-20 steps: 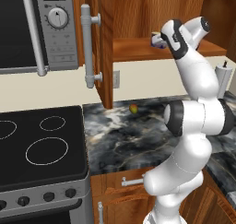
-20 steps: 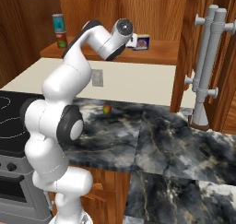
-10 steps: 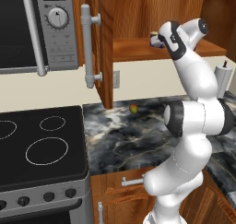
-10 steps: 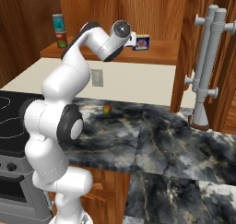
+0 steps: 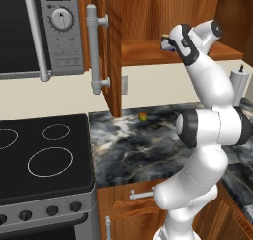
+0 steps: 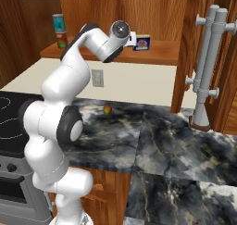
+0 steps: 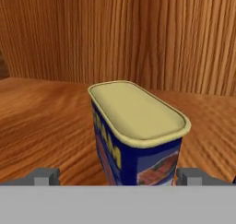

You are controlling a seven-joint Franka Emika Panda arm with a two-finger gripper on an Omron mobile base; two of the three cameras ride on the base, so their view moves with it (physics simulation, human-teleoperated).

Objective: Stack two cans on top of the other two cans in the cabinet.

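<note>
Hand view shows you the hand (image 7: 118, 177) spread wide, fingertips (image 7: 46, 176) either side of a blue tin (image 7: 138, 140) standing upright on the cabinet (image 6: 157, 57) shelf, not touching it. In the right base view two stacked cans (image 6: 59, 30) stand far left on that shelf.
</note>
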